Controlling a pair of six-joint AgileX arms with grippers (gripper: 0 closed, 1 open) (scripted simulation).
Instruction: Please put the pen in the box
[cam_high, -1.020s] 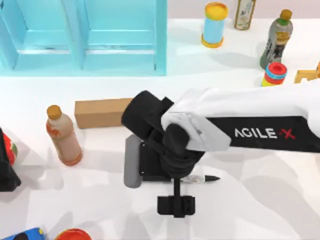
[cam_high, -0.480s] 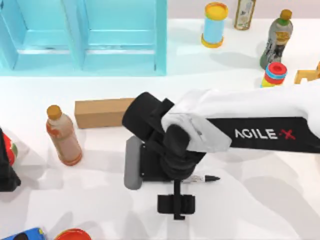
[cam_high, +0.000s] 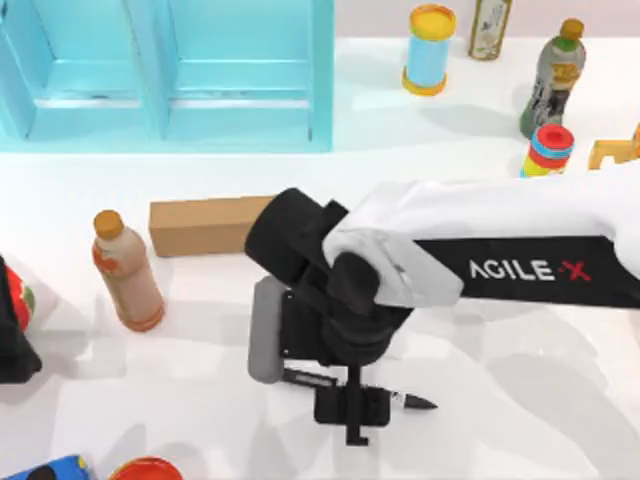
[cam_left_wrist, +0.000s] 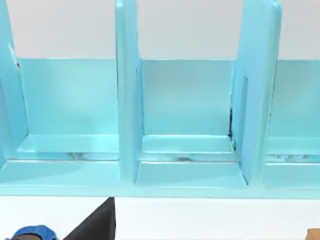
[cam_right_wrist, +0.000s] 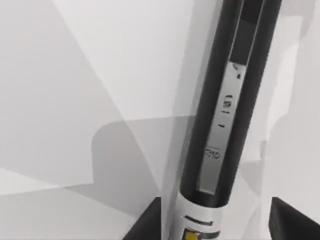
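Pen (cam_high: 412, 402) between right gripper (cam_high: 352, 408) fingers, above table.

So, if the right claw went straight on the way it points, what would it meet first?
Most likely the pen, which lies directly ahead of the right claw in the right wrist view, with the white table behind. How near it is, I cannot tell.

White forearm panel of right arm (cam_high: 520, 265): "AGILE X" in white letters on black band, X in red. Pen (cam_right_wrist: 235, 100) clip: small embossed marks, unreadable. Bottle labels at 1 o'clock: illegible.
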